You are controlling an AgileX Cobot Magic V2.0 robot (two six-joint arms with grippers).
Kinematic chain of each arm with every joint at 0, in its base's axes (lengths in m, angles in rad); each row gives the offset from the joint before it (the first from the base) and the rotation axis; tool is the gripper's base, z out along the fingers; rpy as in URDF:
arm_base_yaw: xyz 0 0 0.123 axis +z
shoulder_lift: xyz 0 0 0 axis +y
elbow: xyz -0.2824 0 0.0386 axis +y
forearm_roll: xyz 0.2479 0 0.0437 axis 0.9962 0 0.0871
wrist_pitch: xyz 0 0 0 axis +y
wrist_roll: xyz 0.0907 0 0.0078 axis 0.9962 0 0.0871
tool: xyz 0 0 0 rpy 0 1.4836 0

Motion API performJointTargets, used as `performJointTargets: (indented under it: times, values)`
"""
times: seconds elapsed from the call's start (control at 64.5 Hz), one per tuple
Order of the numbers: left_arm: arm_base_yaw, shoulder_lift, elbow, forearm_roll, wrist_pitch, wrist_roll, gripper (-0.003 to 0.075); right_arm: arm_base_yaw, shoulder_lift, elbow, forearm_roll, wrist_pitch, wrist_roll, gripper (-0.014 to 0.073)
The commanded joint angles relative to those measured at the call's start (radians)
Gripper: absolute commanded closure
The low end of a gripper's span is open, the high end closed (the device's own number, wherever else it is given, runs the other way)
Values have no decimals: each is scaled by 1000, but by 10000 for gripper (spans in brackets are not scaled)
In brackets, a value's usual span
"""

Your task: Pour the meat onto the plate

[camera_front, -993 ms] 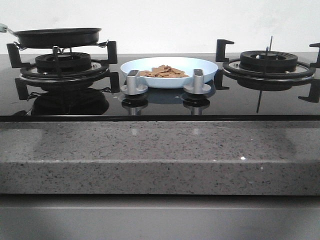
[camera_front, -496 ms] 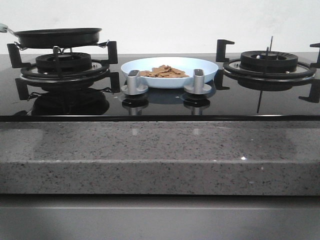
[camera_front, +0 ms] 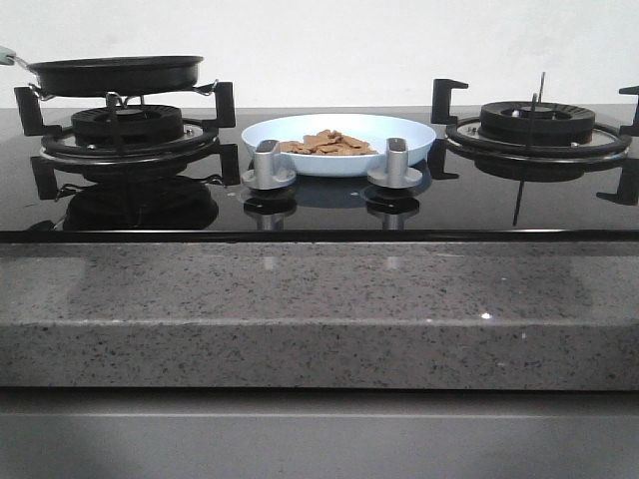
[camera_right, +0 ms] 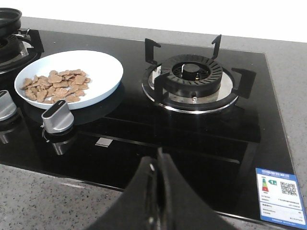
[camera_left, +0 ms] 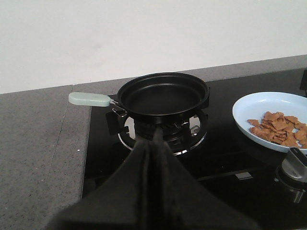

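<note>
Nothing has shifted since the earlier front views: the meat (camera_front: 326, 144) sits heaped in the pale-blue plate (camera_front: 409, 131) on the glass hob (camera_front: 469, 205), between the two burners, behind the two silver knobs (camera_front: 268, 166). The black frying pan (camera_left: 163, 93) rests bare on the left burner (camera_left: 165, 132), its pale-green handle (camera_left: 89, 98) cut off in the front view. Left gripper (camera_left: 154, 143): fingers pressed together, holding nothing, near the pan. Right gripper (camera_right: 158, 167): likewise closed and holding nothing, in front of the hob, short of the right burner (camera_right: 192, 79). A label (camera_right: 280, 194) is too small to read.
</note>
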Motion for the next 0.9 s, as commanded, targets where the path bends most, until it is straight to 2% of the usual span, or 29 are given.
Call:
performJointTargets:
  times: [0.0,0.171,0.217,0.279,0.357,0.419,0.558,0.76,0.884]
  values:
    - [-9,3,-27,-21,-69,-8,741,-2,2,-27,-6,-87,-9,654]
    - [-9,-22,20,45,-115,-23,741,-2,2,-27,-6,-87,-9,654]
    - [-21,-42,36,138,-117,-106,741,-2,2,-27,-6,-87,-9,654]
    - [-51,-84,59,337,-115,-323,741,-2,2,-27,-6,-87,-9,654]
    - [-99,-138,91,551,-117,-528,741,-2,2,-27,-6,-87,-9,654]
    - [-145,-194,139,641,-136,-589,741,-2,2,-27,-6,-87,-9,654]
    - [-177,-352,289,642,-185,-589,741,-2,2,-27,-6,-87,-9,654]
    - [-121,-595,473,621,-194,-589,741,-2,2,-27,-6,-87,-9,654]
    - [-74,-591,536,600,-206,-589,741,-2,4,-27,-6,-87,-9,654]
